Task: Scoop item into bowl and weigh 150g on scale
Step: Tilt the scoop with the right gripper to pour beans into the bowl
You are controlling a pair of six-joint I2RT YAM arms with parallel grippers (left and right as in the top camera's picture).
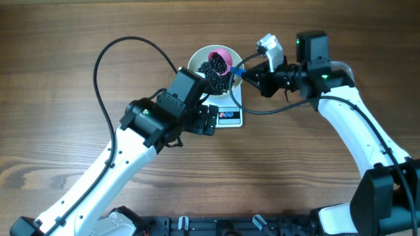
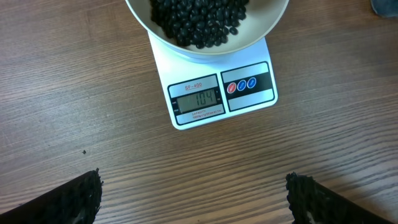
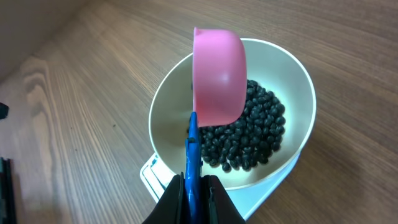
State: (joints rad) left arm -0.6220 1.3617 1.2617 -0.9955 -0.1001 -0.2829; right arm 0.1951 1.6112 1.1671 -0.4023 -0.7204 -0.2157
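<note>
Overhead: white bowl (image 1: 192, 65) seated on small white scale (image 1: 236, 99), near table (image 1: 65, 39) centre. Holds a dark heap of beans (image 1: 211, 72). Pink scoop (image 1: 221, 60) tipped over far side of bowl, above the heap. Right gripper (image 1: 251, 76) reaching in from the right, clamped on scoop's blue handle (image 1: 239, 72). Left gripper (image 1: 209, 122) parked just beside scale's front edge, carrying nothing.

Left wrist: looks down at scale (image 2: 255, 102) front. Display (image 2: 198, 99) appears to read 104. Bowl (image 2: 205, 55) overhanging the platform, beans (image 2: 199, 22) covering the bottom. Left gripper (image 2: 193, 204) fingers (image 2: 74, 199) spread wide apart, bare wood between them. A single dark speck on the table, possibly a stray bean.

Right wrist: right gripper (image 3: 194, 200) pressed together on handle (image 3: 193, 149). Scoop (image 3: 217, 78) turned over, outer shell to camera, inside hidden; probably still tipping out beans. Beans (image 3: 258, 130) lying in a shallow layer, well below bowl (image 3: 301, 84) rim. Corner of scale (image 3: 155, 175) showing beneath.

Progress, as judged: well past halfway, short of target. Left to do: more beans, likely in smaller amounts near the end, watching the display. No bean supply outside the bowl in view.
</note>
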